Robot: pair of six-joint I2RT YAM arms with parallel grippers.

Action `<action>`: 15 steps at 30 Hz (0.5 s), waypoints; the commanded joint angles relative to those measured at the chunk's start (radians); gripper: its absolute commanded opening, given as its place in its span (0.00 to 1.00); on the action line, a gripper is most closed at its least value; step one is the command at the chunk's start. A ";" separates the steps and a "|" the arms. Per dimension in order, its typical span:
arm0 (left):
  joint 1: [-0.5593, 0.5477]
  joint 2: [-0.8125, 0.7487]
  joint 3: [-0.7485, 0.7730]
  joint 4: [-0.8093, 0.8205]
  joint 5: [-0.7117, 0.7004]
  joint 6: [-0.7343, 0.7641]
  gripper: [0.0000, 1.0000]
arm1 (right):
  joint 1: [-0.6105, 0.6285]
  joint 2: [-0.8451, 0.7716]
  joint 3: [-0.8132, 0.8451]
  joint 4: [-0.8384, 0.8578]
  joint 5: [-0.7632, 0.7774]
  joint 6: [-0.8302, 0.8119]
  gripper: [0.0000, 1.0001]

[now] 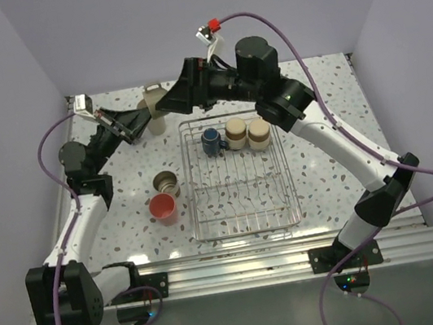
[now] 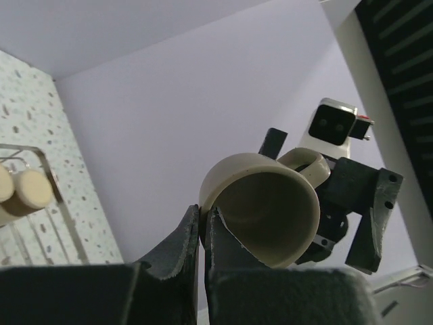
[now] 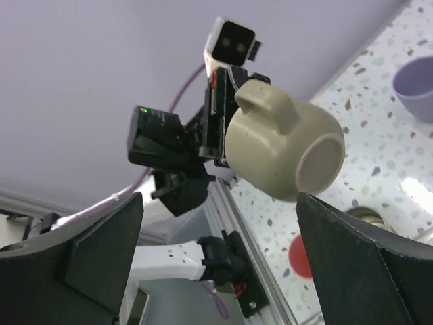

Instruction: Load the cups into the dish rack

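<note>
My left gripper point(image 1: 144, 119) is shut on the rim of a beige mug point(image 1: 154, 100) and holds it in the air on its side, above the table's far left. The left wrist view shows the fingers point(image 2: 223, 237) pinching the mug's wall point(image 2: 260, 210). My right gripper point(image 1: 166, 104) is open, and its jaws stand wide on either side of the mug point(image 3: 281, 152) without touching it. The dish rack point(image 1: 247, 224) holds a dark blue mug point(image 1: 212, 140) and two tan cups point(image 1: 236, 133) at its far end. A steel cup point(image 1: 165, 183) and a coral-pink cup point(image 1: 163, 209) stand left of the rack.
A lavender cup point(image 3: 416, 84) stands on the speckled table past the mug in the right wrist view. It is partly hidden under the held mug in the top view. The near two thirds of the rack hold nothing. Lavender walls close in the back and both sides.
</note>
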 commanded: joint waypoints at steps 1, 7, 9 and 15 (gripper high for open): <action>0.004 -0.045 0.012 0.271 0.030 -0.216 0.00 | -0.001 0.012 0.074 0.115 -0.071 0.058 0.98; 0.000 -0.057 0.018 0.329 0.021 -0.291 0.00 | -0.001 -0.025 0.031 0.118 -0.062 0.058 0.99; -0.009 -0.069 0.020 0.302 0.018 -0.277 0.00 | 0.001 -0.031 0.032 0.101 -0.049 0.055 0.99; -0.062 -0.076 0.032 0.259 -0.007 -0.238 0.00 | 0.002 -0.028 0.049 0.110 -0.054 0.073 0.99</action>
